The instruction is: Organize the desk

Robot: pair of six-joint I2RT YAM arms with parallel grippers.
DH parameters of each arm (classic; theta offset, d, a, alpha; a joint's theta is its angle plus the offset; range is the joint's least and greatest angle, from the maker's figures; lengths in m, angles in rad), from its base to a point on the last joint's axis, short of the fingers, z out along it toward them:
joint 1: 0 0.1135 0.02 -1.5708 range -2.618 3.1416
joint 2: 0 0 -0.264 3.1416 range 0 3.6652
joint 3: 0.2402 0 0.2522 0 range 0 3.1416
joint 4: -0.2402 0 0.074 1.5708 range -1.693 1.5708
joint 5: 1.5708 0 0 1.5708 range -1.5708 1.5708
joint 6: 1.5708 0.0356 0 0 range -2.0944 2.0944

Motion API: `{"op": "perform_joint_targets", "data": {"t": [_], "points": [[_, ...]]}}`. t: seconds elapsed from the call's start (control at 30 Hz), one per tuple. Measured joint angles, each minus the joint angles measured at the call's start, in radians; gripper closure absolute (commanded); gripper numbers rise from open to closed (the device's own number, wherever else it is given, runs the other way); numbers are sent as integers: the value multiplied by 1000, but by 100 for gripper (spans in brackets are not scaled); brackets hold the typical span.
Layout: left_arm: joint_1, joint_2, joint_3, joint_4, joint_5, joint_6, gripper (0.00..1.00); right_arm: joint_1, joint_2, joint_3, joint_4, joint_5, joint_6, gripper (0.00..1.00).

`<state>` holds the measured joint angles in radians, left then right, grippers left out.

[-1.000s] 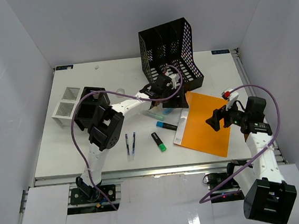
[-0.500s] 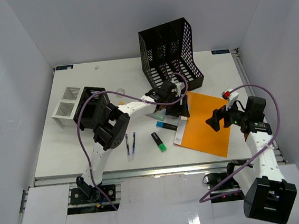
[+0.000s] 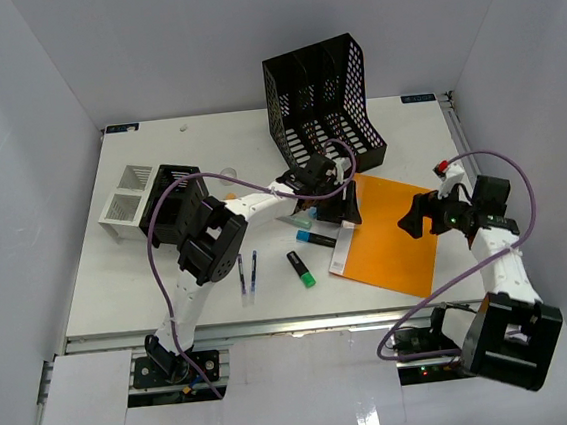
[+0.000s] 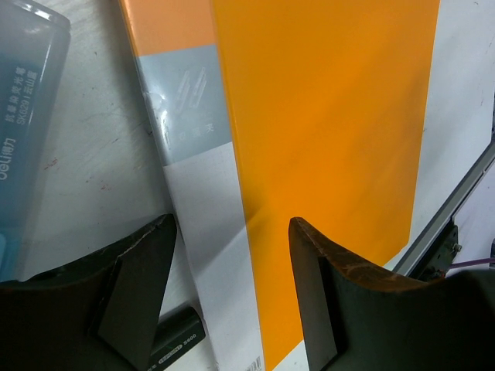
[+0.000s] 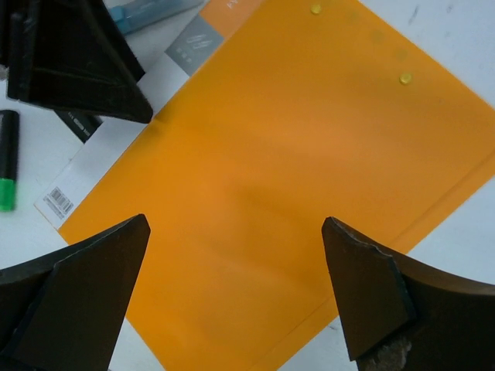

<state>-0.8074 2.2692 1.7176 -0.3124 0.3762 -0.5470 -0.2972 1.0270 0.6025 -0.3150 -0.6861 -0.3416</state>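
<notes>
The white desk (image 3: 169,274) holds an orange folder (image 3: 386,233) with a white and grey spine strip, lying flat at the right centre. My left gripper (image 3: 345,210) is open and low over the folder's left edge; in the left wrist view (image 4: 232,232) its fingers (image 4: 332,301) straddle the white spine (image 4: 209,232) and the orange cover (image 4: 325,116). My right gripper (image 3: 411,222) is open and empty above the folder's right part, with the orange sheet (image 5: 278,178) between its fingertips (image 5: 236,232).
A black mesh file holder (image 3: 322,93) stands at the back centre. A white slotted organizer (image 3: 129,197) sits at the left. A blue-capped marker (image 3: 316,237), a green-capped marker (image 3: 301,269), two pens (image 3: 247,272) and a translucent blue case (image 4: 23,116) lie left of the folder.
My left gripper has moved a little toward the near side, at the folder's left edge. The right arm has swung a little to the right, its gripper still over the folder.
</notes>
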Motion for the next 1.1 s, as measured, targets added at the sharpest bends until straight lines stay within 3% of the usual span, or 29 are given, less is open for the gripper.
{"op": "perform_joint_targets", "data": {"t": [0.23,0.53,0.73,1.1], "points": [[0,0,0,9,5,-3,29,-121,239,101,11,39,126,7],[0,0,-3,34,16,-4,29,-123,310,103,37,280,260,7],[0,0,-9,55,31,-11,29,-136,384,105,53,325,303,9],[2,0,-33,101,79,-31,29,-152,530,165,114,202,310,31]]}}
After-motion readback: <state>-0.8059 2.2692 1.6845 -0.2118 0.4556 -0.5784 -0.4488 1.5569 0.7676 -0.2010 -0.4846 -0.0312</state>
